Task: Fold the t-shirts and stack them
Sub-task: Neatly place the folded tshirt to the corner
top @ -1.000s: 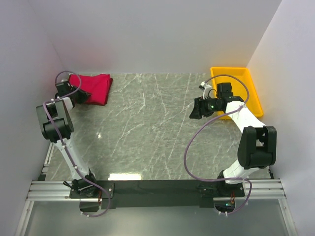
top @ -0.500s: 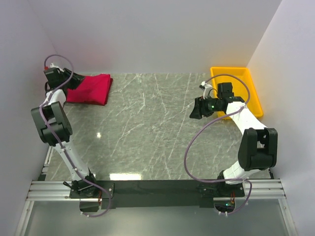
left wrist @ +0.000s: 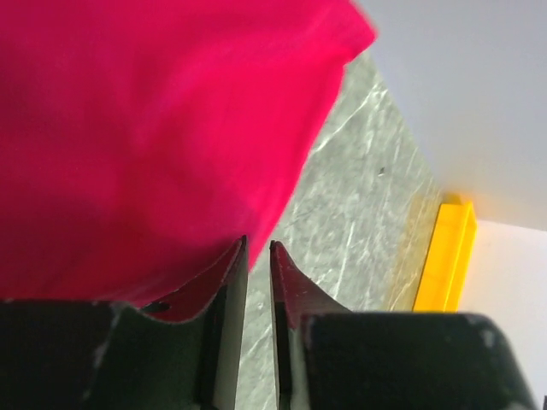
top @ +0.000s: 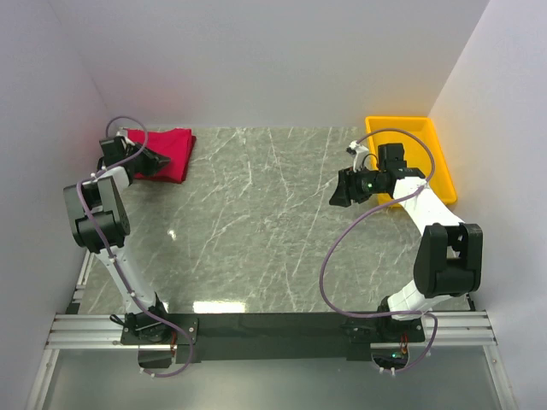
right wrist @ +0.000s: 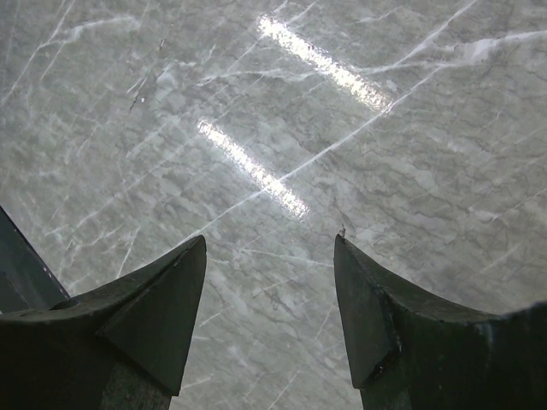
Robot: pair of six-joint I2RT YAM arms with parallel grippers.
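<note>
At the far left corner of the table (top: 256, 226), the left tool (left wrist: 256, 249) has its jaws drawn narrow. Only a thin slit parts the two dark fingers (left wrist: 295, 295), and grey marble shows through it at the tips. Bright red cloth of the t-shirts (left wrist: 145, 128) fills the wrist view above and beside the tool and reaches down to the tip of one finger. Whether it touches that finger, or is caught lower down, I cannot tell. From above, the tool sits over the near left edge of the red heap, which lies folded against the back wall. Its layers cannot be told apart.

Across the table, the right tool (right wrist: 270, 243) has its jaws spread wide, with nothing but veined grey marble and streaks of reflected light between them. It hangs over the right half of the table, pointing toward the middle. Just behind its arm, the yellow tray (top: 436, 141) lies in the far right corner along the side wall, well apart from the shirts.
</note>
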